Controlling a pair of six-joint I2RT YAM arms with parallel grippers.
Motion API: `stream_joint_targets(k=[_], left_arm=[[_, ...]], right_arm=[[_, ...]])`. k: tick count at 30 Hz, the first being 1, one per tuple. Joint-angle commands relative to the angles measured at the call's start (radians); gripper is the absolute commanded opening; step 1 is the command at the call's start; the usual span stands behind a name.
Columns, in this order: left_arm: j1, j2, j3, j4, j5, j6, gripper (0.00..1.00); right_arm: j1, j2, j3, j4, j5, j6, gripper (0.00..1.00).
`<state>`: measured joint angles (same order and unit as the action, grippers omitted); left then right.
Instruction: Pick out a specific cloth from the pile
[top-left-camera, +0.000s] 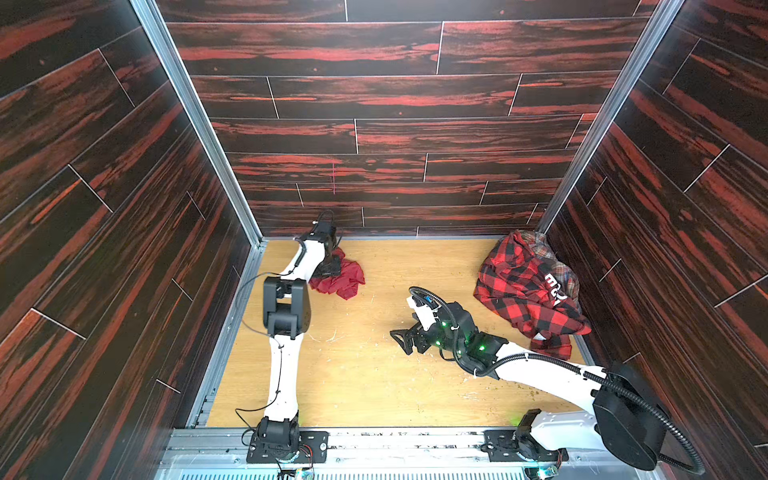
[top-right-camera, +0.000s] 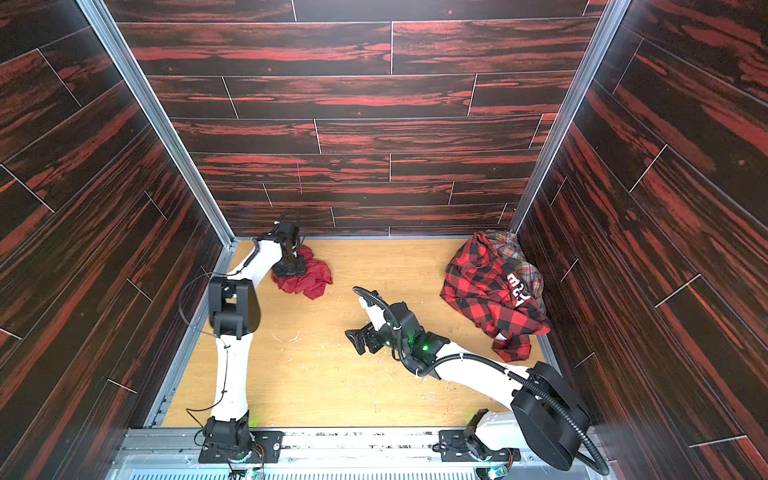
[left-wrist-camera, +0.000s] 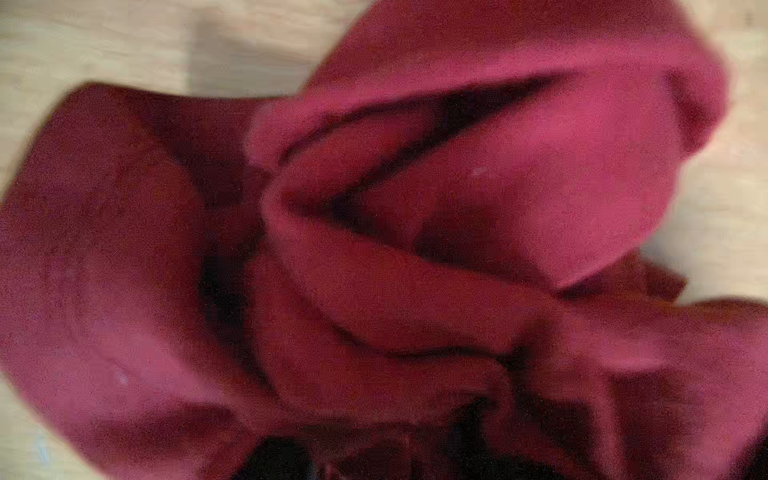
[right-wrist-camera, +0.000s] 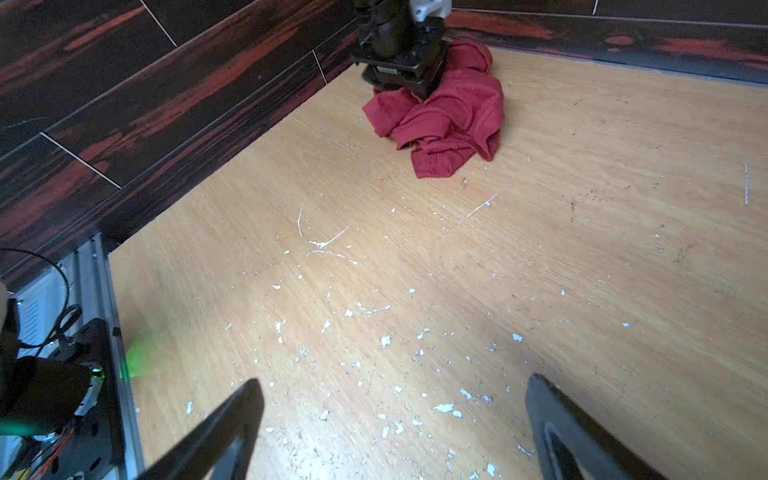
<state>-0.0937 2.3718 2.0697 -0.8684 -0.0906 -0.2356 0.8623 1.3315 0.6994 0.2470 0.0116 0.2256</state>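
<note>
filling the far right corner sits the pile (top-left-camera: 525, 291) (mostly a checked shirt); well apart, at the far left, the cloth (top-left-camera: 345, 282) lies crumpled under the left gripper (top-left-camera: 329, 271), whose fingers are hidden; the right gripper (right-wrist-camera: 395, 380) has its 2 fingers wide apart.

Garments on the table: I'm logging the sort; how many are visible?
3. The dark-red cloth lies alone at far left; the red-and-black checked shirt with white letters and a faded plaid piece form the pile at far right. Others may hide beneath.
</note>
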Motion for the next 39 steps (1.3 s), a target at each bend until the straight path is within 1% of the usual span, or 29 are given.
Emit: stream_joint_targets(k=[1,4,8,12,16,18,20,23,25,27,29,30,32,33,34,35,37,39], left_arm=[[-0.006,-0.125,-0.082,0.022,-0.002,0.049,0.71],[-0.005,-0.215,-0.141,0.074,-0.017,0.08,0.73],[-0.005,-0.29,-0.186,0.109,0.005,0.114,0.73],[-0.006,-0.337,-0.234,0.167,0.081,0.129,0.73],[-0.006,-0.336,-0.257,0.21,0.162,0.119,0.72],[-0.007,-0.327,-0.248,0.201,0.165,0.11,0.73],[-0.007,-0.349,-0.266,0.209,0.163,0.102,0.73],[-0.007,-0.459,-0.391,0.318,0.139,0.069,0.76],[-0.007,-0.556,-0.499,0.385,0.093,0.037,0.82],[-0.008,-0.647,-0.59,0.401,0.039,0.013,0.88],[-0.007,-0.742,-0.706,0.422,-0.034,-0.015,0.91],[-0.007,-0.8,-0.785,0.449,-0.094,-0.03,0.91],[-0.007,-0.904,-0.935,0.523,-0.248,-0.056,0.94],[-0.007,-0.959,-1.023,0.572,-0.35,-0.067,0.98],[-0.008,-1.011,-1.109,0.63,-0.442,-0.065,0.99],[-0.007,-1.05,-1.183,0.695,-0.508,-0.047,0.99],[-0.008,-1.139,-1.354,0.856,-0.589,0.007,0.99],[-0.008,-1.205,-1.491,1.001,-0.63,0.029,0.99]], right_arm=[[0.005,-0.025,0.005,0.004,0.0,0.014,0.99],[0.004,-0.026,0.006,0.006,0.0,0.017,0.99],[0.004,-0.022,0.007,0.011,-0.005,0.026,0.99],[0.005,-0.023,0.008,0.011,-0.007,0.027,0.99],[0.005,-0.028,0.009,0.003,-0.003,0.029,0.99],[0.005,-0.031,0.011,-0.004,-0.002,0.029,0.99],[0.005,-0.039,0.011,-0.011,0.002,0.027,0.99],[0.004,-0.056,0.006,-0.019,0.024,0.013,0.99],[0.003,-0.078,-0.008,-0.026,0.073,-0.001,0.99],[-0.005,-0.104,-0.025,-0.03,0.101,-0.014,0.99],[-0.019,-0.137,-0.047,-0.035,0.137,-0.018,0.99],[-0.032,-0.162,-0.065,-0.031,0.159,-0.019,0.99],[-0.07,-0.217,-0.105,-0.018,0.189,-0.006,0.99],[-0.103,-0.25,-0.127,-0.014,0.198,0.01,0.99],[-0.142,-0.285,-0.147,-0.014,0.204,0.026,0.99],[-0.178,-0.317,-0.165,-0.014,0.215,0.036,0.99],[-0.269,-0.391,-0.205,-0.014,0.268,0.064,0.99],[-0.364,-0.457,-0.242,-0.02,0.38,0.111,0.99]])
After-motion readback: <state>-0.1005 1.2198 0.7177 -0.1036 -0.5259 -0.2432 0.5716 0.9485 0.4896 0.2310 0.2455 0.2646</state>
